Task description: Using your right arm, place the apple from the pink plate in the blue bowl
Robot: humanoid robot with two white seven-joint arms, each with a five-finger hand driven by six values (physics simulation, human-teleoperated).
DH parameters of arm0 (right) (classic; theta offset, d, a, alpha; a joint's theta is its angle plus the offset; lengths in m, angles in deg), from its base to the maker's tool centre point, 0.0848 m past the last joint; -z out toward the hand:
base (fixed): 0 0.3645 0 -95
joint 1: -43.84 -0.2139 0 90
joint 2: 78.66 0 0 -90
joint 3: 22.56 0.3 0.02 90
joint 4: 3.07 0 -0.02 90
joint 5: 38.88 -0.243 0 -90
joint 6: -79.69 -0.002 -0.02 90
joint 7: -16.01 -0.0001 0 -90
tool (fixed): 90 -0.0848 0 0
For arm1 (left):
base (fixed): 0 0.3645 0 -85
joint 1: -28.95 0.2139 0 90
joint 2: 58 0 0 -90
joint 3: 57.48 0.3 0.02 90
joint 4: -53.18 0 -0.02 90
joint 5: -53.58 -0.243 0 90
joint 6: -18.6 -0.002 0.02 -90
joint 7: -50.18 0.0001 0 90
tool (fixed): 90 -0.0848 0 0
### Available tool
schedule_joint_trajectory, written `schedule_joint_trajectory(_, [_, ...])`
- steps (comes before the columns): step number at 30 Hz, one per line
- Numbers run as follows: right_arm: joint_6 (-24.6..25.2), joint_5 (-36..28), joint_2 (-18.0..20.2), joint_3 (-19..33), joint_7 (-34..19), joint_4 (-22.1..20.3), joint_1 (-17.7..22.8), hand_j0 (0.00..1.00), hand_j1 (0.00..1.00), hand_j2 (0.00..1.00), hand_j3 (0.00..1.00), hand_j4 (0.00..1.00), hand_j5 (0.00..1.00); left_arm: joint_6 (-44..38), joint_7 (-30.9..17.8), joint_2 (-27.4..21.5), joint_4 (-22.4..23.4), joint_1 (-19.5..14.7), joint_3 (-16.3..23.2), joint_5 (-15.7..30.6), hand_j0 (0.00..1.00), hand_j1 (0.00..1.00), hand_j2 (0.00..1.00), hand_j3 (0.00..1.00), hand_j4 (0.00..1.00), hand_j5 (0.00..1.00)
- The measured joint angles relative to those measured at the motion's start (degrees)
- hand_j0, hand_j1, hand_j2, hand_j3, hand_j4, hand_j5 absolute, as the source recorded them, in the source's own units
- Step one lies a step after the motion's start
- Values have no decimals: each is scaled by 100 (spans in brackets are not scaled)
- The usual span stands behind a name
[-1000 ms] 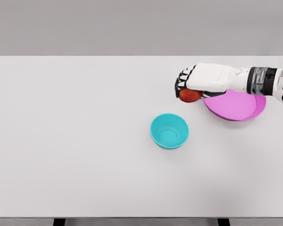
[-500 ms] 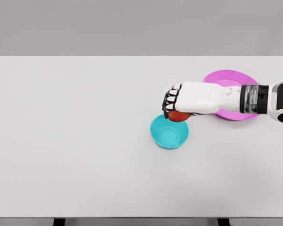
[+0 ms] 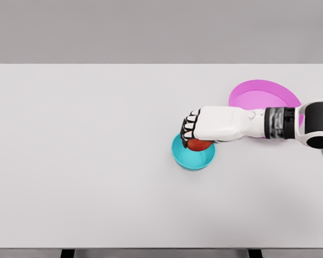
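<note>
Right hand [image 3: 204,128], just right of frame centre, has its fingers [image 3: 188,128] clenched around the apple [image 3: 199,144], which hangs over the upper part of the blue bowl [image 3: 192,157], seemingly at or just above the rim; pink plate [image 3: 261,95] sits bare at upper right on the desk [image 3: 86,161]. Best to centre the apple over the hollow, lower a touch, then release so it doesn't bounce off the rim. Apple is roundish, mostly hidden by the hand; no stem or long axis can be made out.
</note>
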Motion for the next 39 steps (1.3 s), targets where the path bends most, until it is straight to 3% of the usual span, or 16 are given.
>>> schedule_joint_trajectory(2, [0, 11, -14, -28, 0, 45, 0, 54, 54, 54, 54, 54, 54, 0, 0, 0, 0, 0, 0, 0, 100, 100, 100, 100, 100, 100])
schedule_joint_trajectory(4, [0, 14, -24, -45, 0, 73, -9, 100, 100, 100, 100, 100, 100, 0, 0, 0, 0, 0, 0, 0, 100, 100, 100, 100, 100, 100])
schedule_joint_trajectory(16, [-1, 2, -8, 19, -1, 41, -70, 100, 100, 100, 100, 100, 100, 0, 0, 0, 0, 0, -1, 0, 100, 100, 100, 100, 100, 100])
schedule_joint_trajectory(20, [-3, -152, 121, 1033, -1, -39, 175, 100, 100, 100, 100, 100, 100, 0, 0, 0, 0, 0, 0, 0, 100, 100, 100, 100, 100, 100])
schedule_joint_trajectory(25, [-5, -383, 294, 2806, -2, 404, 1212, 100, 100, 100, 100, 100, 100, -1, 0, 0, -1, 0, -1, 0, 100, 100, 100, 100, 100, 100])
schedule_joint_trajectory(29, [-6, -441, 27, 4126, -2, 712, 2056, 100, 100, 100, 100, 100, 100, 0, 0, 0, -1, 0, -1, 0, 100, 100, 100, 100, 100, 100])
schedule_joint_trajectory(33, [-2, -419, -210, 4642, -1, 818, 2391, 100, 100, 100, 100, 100, 100, 0, 0, 0, 0, 0, -1, 0, 100, 100, 100, 100, 100, 100])
schedule_joint_trajectory(39, [0, -403, -504, 4666, -1, 844, 2505, 100, 100, 100, 100, 100, 100, 0, 0, 0, 0, 0, 0, 0, 100, 100, 100, 100, 100, 100])
